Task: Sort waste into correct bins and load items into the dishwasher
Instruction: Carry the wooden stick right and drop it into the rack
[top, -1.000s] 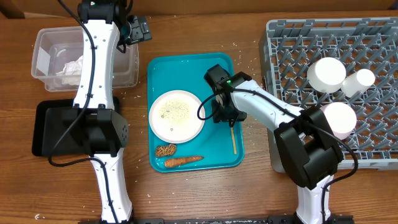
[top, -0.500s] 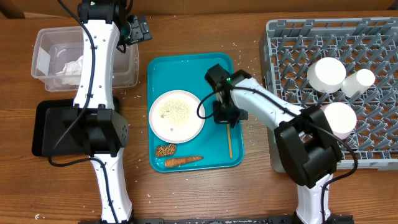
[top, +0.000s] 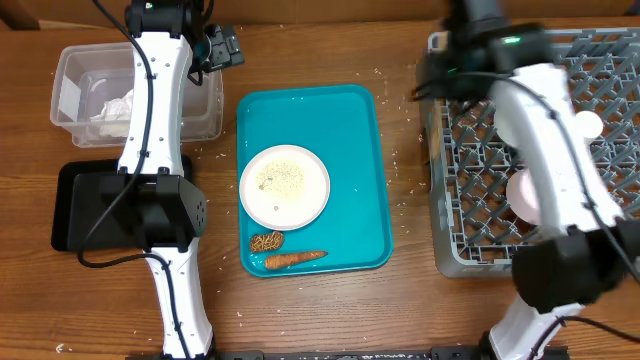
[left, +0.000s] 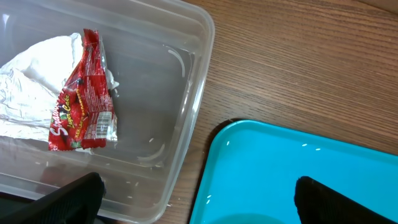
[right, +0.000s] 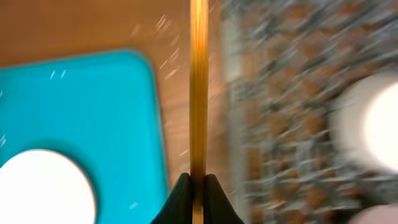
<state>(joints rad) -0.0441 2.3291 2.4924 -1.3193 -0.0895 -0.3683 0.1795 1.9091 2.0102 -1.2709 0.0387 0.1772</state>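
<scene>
My right gripper (right: 198, 186) is shut on a thin wooden chopstick (right: 198, 93), which stands straight out between its fingers. In the overhead view that gripper (top: 437, 78) is a blur over the left edge of the grey dish rack (top: 470, 230). The white plate (top: 284, 186), speckled with rice, lies on the teal tray (top: 350, 130). A carrot (top: 295, 258) and a brown food piece (top: 266, 241) lie at the tray's front. My left gripper (top: 215, 47) hangs open between the clear tub (top: 70, 75) and the teal tray. The tub holds napkins (top: 112, 105) and a red-and-white wrapper (left: 84, 93).
A flat black tray (top: 80, 205) lies in front of the clear tub. A white bowl (top: 522, 192) and a small cup (top: 587, 123) sit in the rack, partly covered by my right arm. Rice grains are scattered on the wooden table.
My right gripper shut on the chopstick on the teal tray, lifted it and swung fast up and right to the dish rack's left edge. The left arm has not moved.
</scene>
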